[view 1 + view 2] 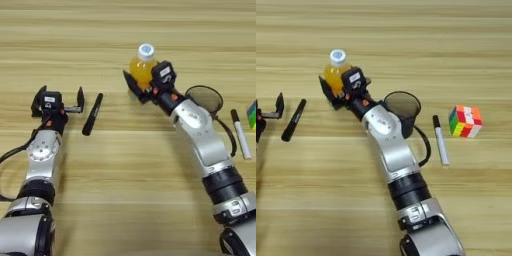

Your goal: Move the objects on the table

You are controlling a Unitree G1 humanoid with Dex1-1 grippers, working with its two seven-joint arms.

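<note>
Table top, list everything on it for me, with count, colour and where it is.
Juice bottle: one, orange with white cap, far centre.
Pen cup: one, black mesh, right of the bottle.
Black marker: one, left of centre.
White marker: one, black cap, right of the cup.
Puzzle cube: one, multicoloured, far right.
Table: light-brown wood.
Left gripper: open, left of the black marker.
Right gripper: around the bottle's lower part.

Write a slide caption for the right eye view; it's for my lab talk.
Right gripper closed around the orange juice bottle, beside pen cup, marker and puzzle cube.
</note>
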